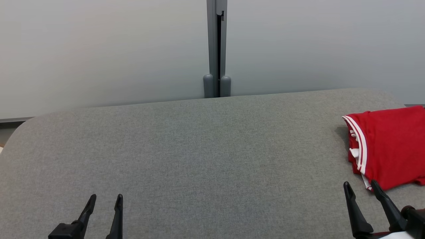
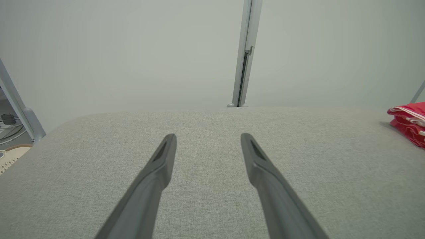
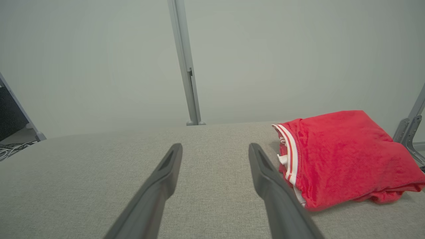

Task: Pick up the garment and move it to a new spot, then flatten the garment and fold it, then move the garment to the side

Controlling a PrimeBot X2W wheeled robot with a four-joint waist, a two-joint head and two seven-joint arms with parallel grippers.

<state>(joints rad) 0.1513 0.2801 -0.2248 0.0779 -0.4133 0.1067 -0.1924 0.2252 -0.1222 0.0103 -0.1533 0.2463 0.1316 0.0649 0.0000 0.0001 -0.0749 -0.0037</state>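
Note:
A red garment (image 1: 390,149) with white stripes along one edge lies folded in a compact stack at the right side of the grey fabric surface (image 1: 206,149). The right wrist view shows the garment (image 3: 342,156) just right of my fingers, and the left wrist view catches the garment (image 2: 408,122) at its right edge. My right gripper (image 1: 361,186) stands open, empty, just short of the garment's near left corner. My left gripper (image 1: 106,198) is open and empty at the lower left, far from the garment.
A pale partition wall with a grey vertical post (image 1: 216,49) stands behind the surface. The surface's rounded left corner (image 1: 23,126) falls off to floor with cables (image 2: 8,119). A metal bracket (image 3: 408,129) stands right of the garment.

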